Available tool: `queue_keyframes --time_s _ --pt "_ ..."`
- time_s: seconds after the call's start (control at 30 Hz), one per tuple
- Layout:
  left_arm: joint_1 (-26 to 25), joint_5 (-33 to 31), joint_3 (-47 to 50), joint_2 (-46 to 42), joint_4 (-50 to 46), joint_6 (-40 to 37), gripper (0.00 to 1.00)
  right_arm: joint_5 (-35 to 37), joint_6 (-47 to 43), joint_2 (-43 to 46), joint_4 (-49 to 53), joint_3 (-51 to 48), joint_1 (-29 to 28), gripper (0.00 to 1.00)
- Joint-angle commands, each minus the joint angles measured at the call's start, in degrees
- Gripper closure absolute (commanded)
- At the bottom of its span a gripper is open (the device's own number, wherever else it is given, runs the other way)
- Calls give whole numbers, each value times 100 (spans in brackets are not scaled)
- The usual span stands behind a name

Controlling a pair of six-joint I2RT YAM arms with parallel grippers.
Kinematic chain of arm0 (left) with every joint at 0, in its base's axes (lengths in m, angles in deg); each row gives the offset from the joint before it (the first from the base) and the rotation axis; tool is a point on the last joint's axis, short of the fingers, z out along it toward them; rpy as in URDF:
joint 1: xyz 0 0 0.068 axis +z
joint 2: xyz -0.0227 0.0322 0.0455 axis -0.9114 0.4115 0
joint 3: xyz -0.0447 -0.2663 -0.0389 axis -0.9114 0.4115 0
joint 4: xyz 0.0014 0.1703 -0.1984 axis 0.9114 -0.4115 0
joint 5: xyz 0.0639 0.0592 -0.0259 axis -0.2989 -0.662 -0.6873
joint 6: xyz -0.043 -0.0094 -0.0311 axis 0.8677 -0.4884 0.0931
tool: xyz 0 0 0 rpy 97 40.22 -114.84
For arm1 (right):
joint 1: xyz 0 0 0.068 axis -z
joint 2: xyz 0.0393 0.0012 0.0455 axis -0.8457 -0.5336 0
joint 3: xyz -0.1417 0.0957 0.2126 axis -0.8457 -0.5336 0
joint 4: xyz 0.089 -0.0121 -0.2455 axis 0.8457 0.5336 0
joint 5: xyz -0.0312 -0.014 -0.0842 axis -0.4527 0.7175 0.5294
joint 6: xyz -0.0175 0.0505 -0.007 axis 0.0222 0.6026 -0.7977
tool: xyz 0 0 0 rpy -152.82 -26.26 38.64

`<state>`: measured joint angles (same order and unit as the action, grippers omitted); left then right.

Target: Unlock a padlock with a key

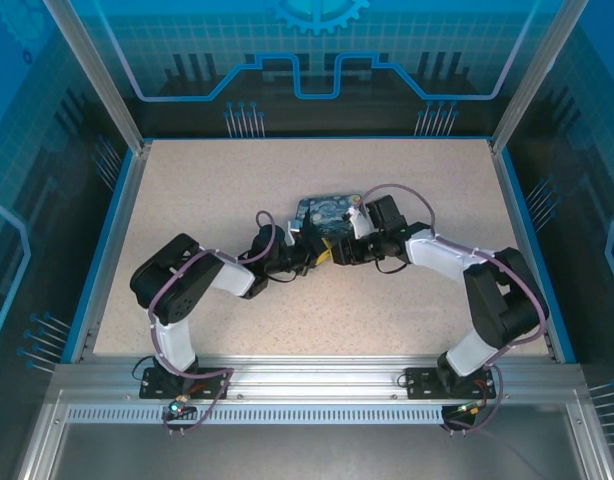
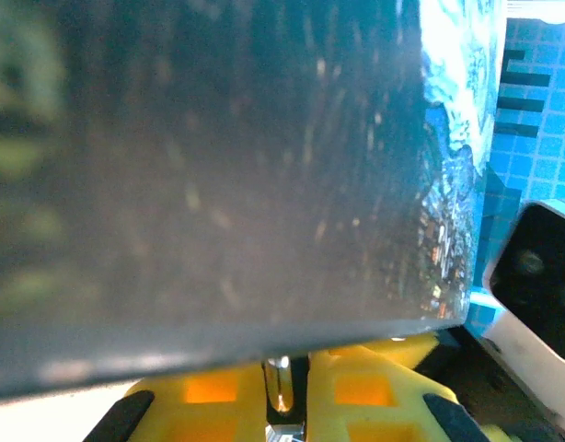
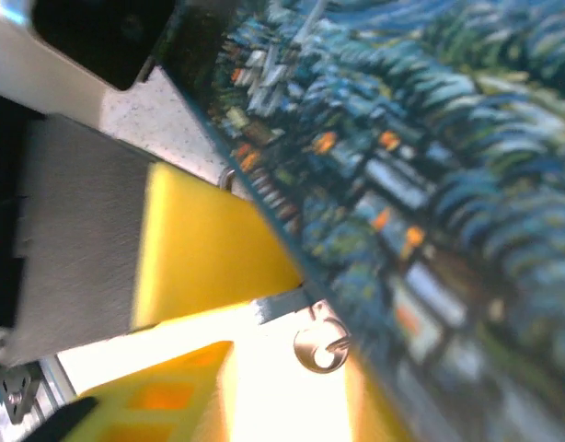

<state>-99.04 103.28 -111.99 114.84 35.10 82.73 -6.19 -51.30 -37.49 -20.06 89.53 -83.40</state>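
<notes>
The tin printed with a swirly painting (image 1: pixel 325 214) lies mid-table, and both grippers meet at its near edge. My left gripper (image 1: pixel 309 256) (image 2: pixel 287 387) has its yellow fingers (image 2: pixel 204 396) shut on a thin shiny metal bar (image 2: pixel 282 378), seemingly the padlock's shackle. The tin's dark side (image 2: pixel 209 157) hides what lies above it. In the right wrist view a small bluish-grey padlock piece (image 3: pixel 281 307) sits at the tin's edge. The key's round holed head (image 3: pixel 321 348) is right beside it. My right gripper (image 1: pixel 339 250) (image 3: pixel 292 387) is opening beside the key; glare washes out its fingers (image 3: pixel 154 405).
The tin (image 3: pixel 430 166) stands hard against both grippers. A yellow finger (image 3: pixel 204 244) and grey body of the other gripper crowd the right wrist view. Blue walls (image 1: pixel 107 210) ring the speckled table (image 1: pixel 287 320), which has open room all around the arms.
</notes>
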Motion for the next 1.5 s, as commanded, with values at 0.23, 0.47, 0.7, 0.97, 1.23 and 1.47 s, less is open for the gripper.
queue_keyframes --time_s 0.23,0.47,0.7,0.97,1.23,1.47 --pt "8 119 -48 -120 -431 -41 100 1434 -647 1012 714 34 -382 57" --pt "13 159 -113 -196 -627 -106 100 3077 -1416 1027 270 -399 -991 61" --pt "22 203 -200 -235 -783 -170 100 3363 -1790 1100 -356 -814 -1221 69" --pt "27 221 -240 -245 -844 -186 100 3416 -1813 788 -682 -757 -1450 68" --pt "26 220 -253 -274 -879 -198 100 3427 -1828 433 -773 -545 -1513 68" --pt "28 238 -252 -274 -880 -198 100 3472 -1851 148 -836 -357 -1508 70"
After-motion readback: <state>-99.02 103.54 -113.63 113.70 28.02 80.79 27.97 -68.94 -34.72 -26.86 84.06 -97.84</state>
